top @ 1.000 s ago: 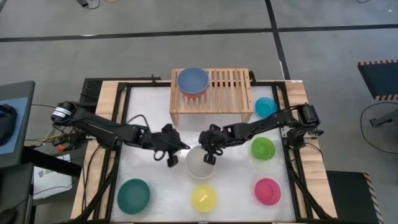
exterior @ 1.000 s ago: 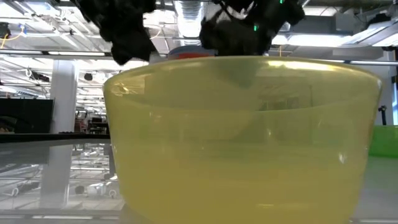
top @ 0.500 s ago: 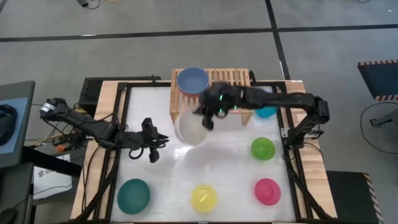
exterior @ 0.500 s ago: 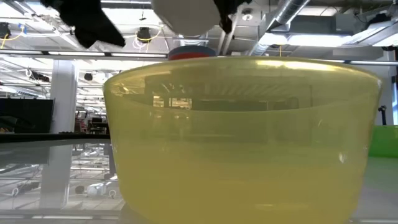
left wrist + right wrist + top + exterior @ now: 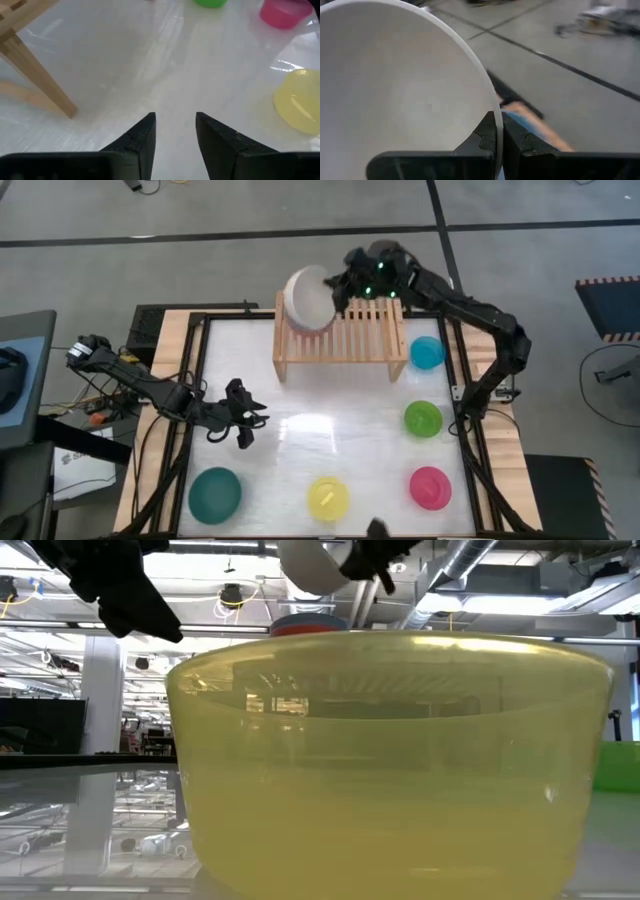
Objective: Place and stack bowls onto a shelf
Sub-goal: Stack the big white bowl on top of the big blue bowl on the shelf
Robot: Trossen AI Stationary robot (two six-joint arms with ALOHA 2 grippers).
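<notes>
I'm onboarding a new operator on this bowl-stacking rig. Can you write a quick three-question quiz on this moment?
1. True or false: the right end effector is pinching the rim of the white bowl.
2. Where is the white bowl? A) on the table beside the yellow bowl B) held above the left end of the shelf C) inside the teal green bowl
3. Fill in: the left end effector holds ____.

Key: 1 true; 2 B; 3 nothing, its fingers stand apart over bare table.
</notes>
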